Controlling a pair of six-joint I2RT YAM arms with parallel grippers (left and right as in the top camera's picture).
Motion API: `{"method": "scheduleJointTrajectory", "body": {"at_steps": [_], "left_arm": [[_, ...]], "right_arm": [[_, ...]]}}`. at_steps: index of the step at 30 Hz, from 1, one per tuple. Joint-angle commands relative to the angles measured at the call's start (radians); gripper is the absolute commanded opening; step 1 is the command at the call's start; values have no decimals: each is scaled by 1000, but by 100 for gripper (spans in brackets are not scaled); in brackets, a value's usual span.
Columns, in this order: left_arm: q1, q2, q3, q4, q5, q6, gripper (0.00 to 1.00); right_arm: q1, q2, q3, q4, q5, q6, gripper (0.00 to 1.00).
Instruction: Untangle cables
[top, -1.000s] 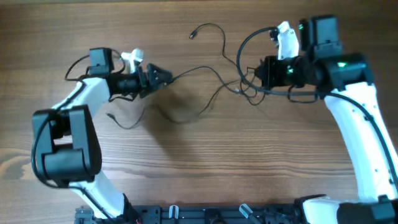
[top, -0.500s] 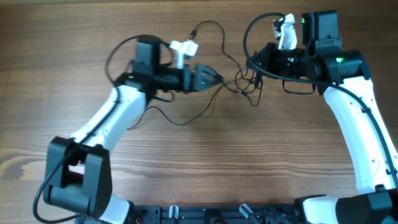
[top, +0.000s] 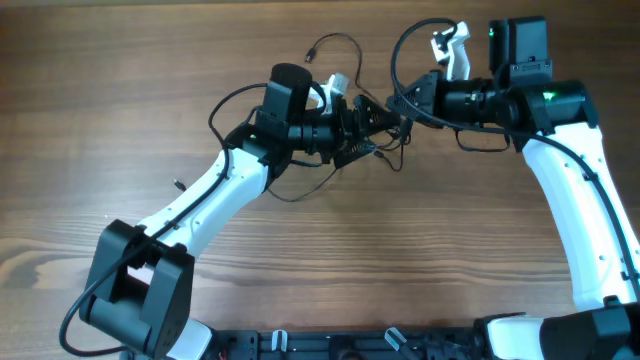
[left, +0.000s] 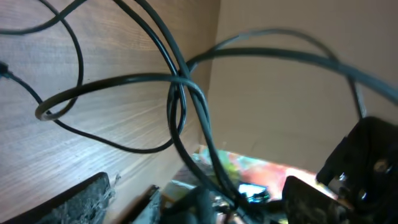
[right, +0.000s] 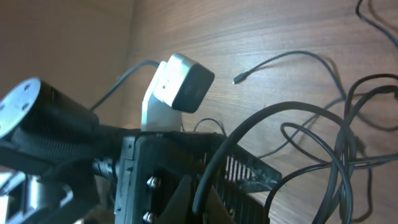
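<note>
I'm looking at the cables (left: 179, 81): thin black cords crossed in a loose knot just far of centre, partly lifted off the wood. One strand loops far-left to a small plug end (top: 310, 55). Another sags nearer, lying flat.

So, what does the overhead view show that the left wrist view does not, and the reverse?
Only overhead: the left arm and right arm whole, and where the left tool meets the right tool. Only left wrist: strands crossing close up, running between its two wide-apart fingers. Both: thin black cables over the wooden table.
</note>
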Motion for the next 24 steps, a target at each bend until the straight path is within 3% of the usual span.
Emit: {"method": "scheduleJointTrajectory", "body": {"at_steps": [1, 2, 3, 5, 8, 12, 13, 16, 19, 22, 24], "left_arm": [[-18, -5, 4, 4, -45, -261, 89], [-27, -5, 4, 3, -66, -311, 76], [-37, -5, 4, 4, -89, -358, 72], [-66, -5, 4, 4, -140, -470, 71], [-109, -5, 4, 4, -186, -640, 57], [-150, -5, 4, 5, -203, -832, 57], [-156, -5, 4, 5, -206, -866, 47], [-151, -5, 4, -2, -214, -871, 18], [-121, -5, 4, -66, -215, -831, 16], [-63, -5, 4, -197, -218, -687, 9], [-30, -5, 4, -246, -220, -656, 10]], "right_arm": [[0, 14, 1, 1, -18, 94, 4], [0, 14, 1, 2, -18, 101, 4], [0, 14, 1, 1, -18, 125, 5], [0, 14, 1, 2, -18, 154, 4], [0, 14, 1, 5, -3, 245, 4], [0, 14, 1, 10, 28, 328, 4], [0, 14, 1, 11, 41, 333, 4], [0, 14, 1, 7, 87, 325, 4], [-27, 13, 1, 6, 108, 280, 4], [-105, 13, 1, -17, 108, 212, 4], [-136, 13, 1, -53, 108, 162, 4]]}}
